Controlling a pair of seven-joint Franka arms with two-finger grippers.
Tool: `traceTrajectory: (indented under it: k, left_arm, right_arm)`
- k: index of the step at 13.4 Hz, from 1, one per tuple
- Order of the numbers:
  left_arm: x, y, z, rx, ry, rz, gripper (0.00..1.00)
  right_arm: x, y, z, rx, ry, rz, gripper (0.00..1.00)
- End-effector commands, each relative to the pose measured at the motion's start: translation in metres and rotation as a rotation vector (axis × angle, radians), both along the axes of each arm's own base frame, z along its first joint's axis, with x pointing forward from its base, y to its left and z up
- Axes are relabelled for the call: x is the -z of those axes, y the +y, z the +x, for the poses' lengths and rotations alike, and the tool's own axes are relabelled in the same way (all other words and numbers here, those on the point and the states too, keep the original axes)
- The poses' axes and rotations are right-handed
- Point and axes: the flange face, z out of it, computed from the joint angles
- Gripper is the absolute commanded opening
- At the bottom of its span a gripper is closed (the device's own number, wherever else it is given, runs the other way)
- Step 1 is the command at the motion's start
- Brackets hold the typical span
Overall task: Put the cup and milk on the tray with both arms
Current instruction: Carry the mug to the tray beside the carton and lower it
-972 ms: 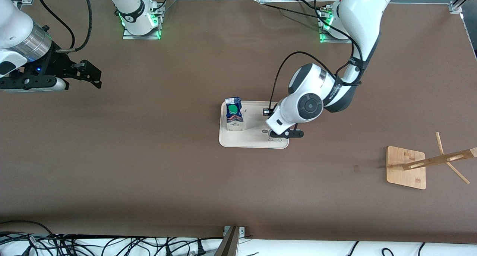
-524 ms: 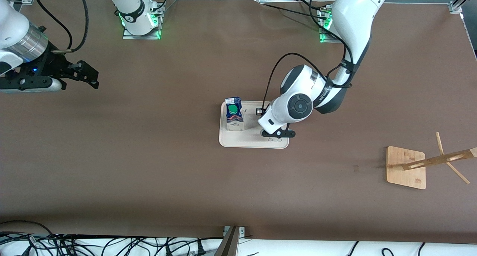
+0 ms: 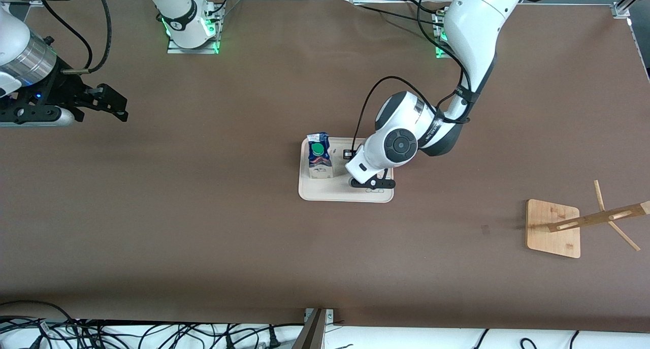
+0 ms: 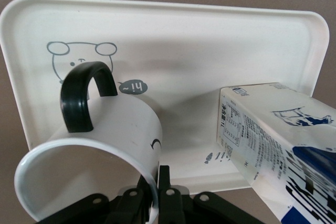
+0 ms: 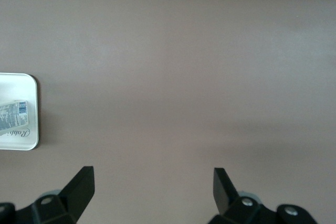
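Observation:
The cream-white tray (image 3: 335,191) lies mid-table. The milk (image 3: 319,158) stands on its end nearer the right arm. My left gripper (image 3: 372,183) is over the tray's other end, and the arm's wrist hides the cup in the front view. In the left wrist view the left gripper (image 4: 155,182) is shut on the rim of the white cup (image 4: 105,140), its black handle (image 4: 84,95) up, over the tray (image 4: 210,51) beside the milk (image 4: 278,145). My right gripper (image 3: 119,105) is open and empty over the table at the right arm's end; it also shows in the right wrist view (image 5: 152,177).
A square wooden rack base (image 3: 553,228) with a leaning wooden pole (image 3: 594,218) stands near the left arm's end of the table, nearer to the front camera than the tray. The right wrist view shows a tray corner (image 5: 32,98) with the milk (image 5: 13,116).
My left gripper has moved with the cup across the tray toward the milk. My right gripper has drawn back a little toward the right arm's end of the table.

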Motion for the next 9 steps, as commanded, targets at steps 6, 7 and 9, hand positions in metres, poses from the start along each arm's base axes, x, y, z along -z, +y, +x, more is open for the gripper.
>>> traceTrajectory:
  k: [6,7,9]
  left_arm:
    - [0.0082,0.0099,0.0087,0.044,-0.029,0.038,0.45]
    - [0.0086,0.0111,0.0086,0.049,-0.031,0.042,0.99]
    - [0.0029,0.0113,0.0089,0.051,-0.036,0.046,1.0]
  right_arm:
    - [-0.0068,0.0002,-0.0014,0.006,0.004,0.019,1.0]
    - [-0.007,-0.0007,-0.0012,0.006,0.002,0.019,1.0]
    - [-0.0068,-0.0007,-0.0013,0.006,0.004,0.019,1.0]
